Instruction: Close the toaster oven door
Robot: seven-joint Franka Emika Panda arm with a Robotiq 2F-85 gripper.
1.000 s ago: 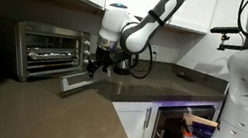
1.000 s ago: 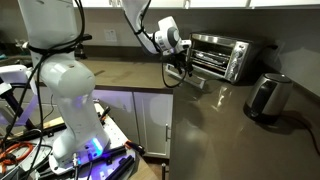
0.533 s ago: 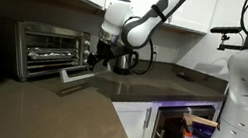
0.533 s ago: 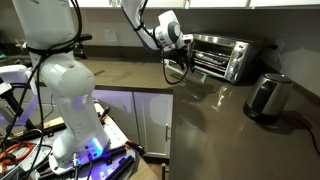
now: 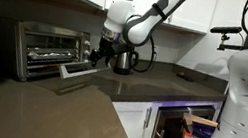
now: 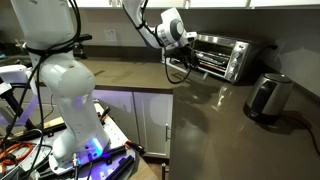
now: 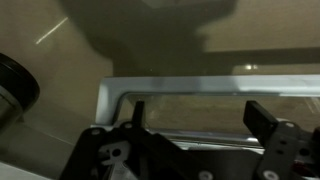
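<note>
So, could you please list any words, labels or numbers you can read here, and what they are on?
None can be read.
Any markings on the boxy stainless-steel toaster oven or the steel electric kettle are too small and blurred.

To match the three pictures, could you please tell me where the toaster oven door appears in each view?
In an exterior view: the door is left of centre, tilted partly open in front of the oven.
In an exterior view: the door is right of centre, at the oven's front.
Wrist view: the door spans the middle, handle bar across.
Shared landmark: the gripper, at the door.
</note>
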